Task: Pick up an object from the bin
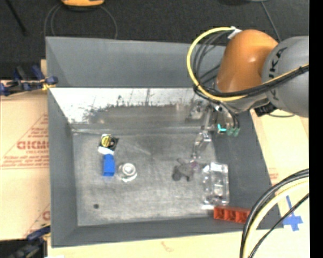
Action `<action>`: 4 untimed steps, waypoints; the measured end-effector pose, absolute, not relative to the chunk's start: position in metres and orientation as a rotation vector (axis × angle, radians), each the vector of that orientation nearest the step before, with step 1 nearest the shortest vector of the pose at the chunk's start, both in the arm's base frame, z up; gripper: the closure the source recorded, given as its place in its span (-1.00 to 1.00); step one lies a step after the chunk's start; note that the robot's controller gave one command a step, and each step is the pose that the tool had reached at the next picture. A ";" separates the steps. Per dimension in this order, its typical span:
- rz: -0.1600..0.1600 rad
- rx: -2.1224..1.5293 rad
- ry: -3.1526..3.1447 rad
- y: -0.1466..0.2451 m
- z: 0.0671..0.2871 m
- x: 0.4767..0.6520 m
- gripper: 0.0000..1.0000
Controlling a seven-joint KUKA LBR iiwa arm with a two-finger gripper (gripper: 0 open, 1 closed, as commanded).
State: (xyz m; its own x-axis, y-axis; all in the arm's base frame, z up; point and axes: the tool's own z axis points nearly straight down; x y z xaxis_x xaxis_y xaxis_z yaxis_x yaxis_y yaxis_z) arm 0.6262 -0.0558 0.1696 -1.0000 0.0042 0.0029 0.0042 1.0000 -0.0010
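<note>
light: dim overall | glare: bright on bin (124,104) back wall | shadows: soft

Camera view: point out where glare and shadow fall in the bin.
In the camera view, glare whitens the bin's far wall; the clear plastic pack at the right glints; a small dark object lies on the floor just below the gripper, not a shadow.

- A small dark object (178,174), low and irregular, its exact kind too small to tell
- Lies on the bin (151,198) floor, right of centre
</note>
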 end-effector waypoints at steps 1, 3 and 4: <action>0.002 0.172 -3.150 -0.085 0.073 0.587 -1.00; 0.006 0.220 -3.147 -0.090 0.179 0.591 1.00; 0.003 0.356 -3.131 -0.072 0.221 0.594 1.00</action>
